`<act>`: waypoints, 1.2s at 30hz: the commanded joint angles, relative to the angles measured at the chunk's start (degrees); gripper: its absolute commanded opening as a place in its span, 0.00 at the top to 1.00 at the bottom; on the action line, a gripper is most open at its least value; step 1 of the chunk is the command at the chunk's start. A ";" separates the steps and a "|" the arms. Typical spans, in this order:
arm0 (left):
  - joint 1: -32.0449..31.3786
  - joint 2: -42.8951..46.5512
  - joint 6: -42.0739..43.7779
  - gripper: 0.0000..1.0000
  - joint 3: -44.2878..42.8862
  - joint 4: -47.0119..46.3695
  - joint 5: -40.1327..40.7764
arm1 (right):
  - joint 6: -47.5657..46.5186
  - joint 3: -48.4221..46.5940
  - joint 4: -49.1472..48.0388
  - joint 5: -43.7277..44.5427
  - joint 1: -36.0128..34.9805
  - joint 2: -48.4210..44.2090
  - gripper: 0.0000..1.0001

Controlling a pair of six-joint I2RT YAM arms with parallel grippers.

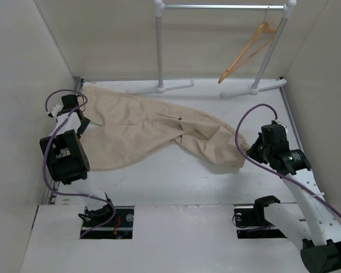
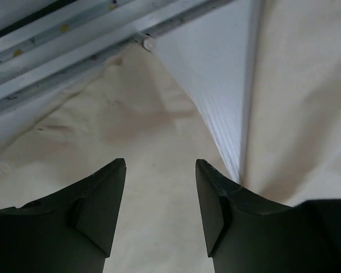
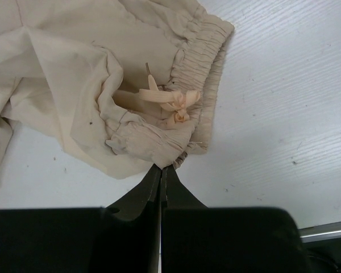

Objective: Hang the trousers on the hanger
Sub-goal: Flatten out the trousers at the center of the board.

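Currently – item: trousers [image 1: 153, 128], beige cotton, 1 pc.

Loc.: on table [image 1: 176, 187] but for waist end, lifted at R gripper; laid diagonally. Leg ends at back-left by the wall, waist end to right-front. Not on hanger [image 1: 247, 51]; that hangs from rail [image 1: 224, 7] at back right, well apart from the cloth.

Handling (judged): step = getting hold of both ends so the garment can be lifted.
- R gripper [image 3: 162, 169]: clenched, tips meeting right at the waistband [image 3: 202, 57] edge. Some cloth is nipped btw. them. If need be, reopen & reach deeper over the gathered band, since a tip-only pinch on elastic prob. slips under the garment's weight.
- L gripper [image 2: 161, 170]: jaws apart, nothing btw. them, poised over leg cloth nr. the wall. Should come down onto a fold & take both layers, not skate on the table.
- Raise both ends evenly, legs kept together, ready for threading over the crossbar.

Appearance: soft, thin, creased. Legs overlap, w/ wrinkles bunched twd. the waist. Waistband elasticated & ruched, w/ drawstring bow [image 3: 173, 102] in pale peach. Small dark mark at mid-thigh; pocket detail too small to tell. A few tiny dark specks nr. the waist.
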State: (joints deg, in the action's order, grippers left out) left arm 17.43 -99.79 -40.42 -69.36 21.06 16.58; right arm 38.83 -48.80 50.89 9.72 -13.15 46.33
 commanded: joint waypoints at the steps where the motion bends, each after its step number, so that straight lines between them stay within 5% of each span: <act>1: 0.98 -3.73 -0.27 0.50 -3.40 1.08 -1.81 | -1.03 -0.33 -3.87 -0.93 1.41 0.08 0.98; 12: 0.90 -12.88 0.35 0.45 -11.49 3.46 -3.13 | -2.70 -4.37 -6.77 -1.54 3.43 5.26 0.98; 14: 0.90 -14.20 0.43 0.54 -11.76 3.73 -4.18 | -3.23 -5.95 -7.30 -1.45 5.71 7.01 0.98; 18: 0.90 -14.21 0.78 0.88 -13.77 3.90 -5.94 | -3.41 -11.48 -11.69 -1.55 9.32 13.86 0.99; 23: 1.33 -9.30 0.26 0.99 -19.75 5.74 -9.20 | -5.07 -26.15 -12.05 1.17 8.72 19.68 1.00; 26: 3.09 -2.63 -0.97 1.00 -18.19 5.57 -9.37 | -5.17 -25.84 -8.46 1.80 4.86 13.38 1.00; 31: 10.19 15.11 -7.99 1.00 -7.65 3.73 -9.20 | 2.80 -11.35 3.47 -0.92 -5.08 -7.97 0.99; 36: 16.54 29.55 -11.61 1.00 2.73 6.87 -2.28 | 10.74 -3.50 16.50 -3.39 -4.31 -16.09 1.00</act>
State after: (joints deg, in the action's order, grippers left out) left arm 32.99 -74.39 -48.56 -71.24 24.86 8.99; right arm 43.88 -55.59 57.89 7.46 -18.68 28.82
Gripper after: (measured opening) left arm 0.006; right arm 0.021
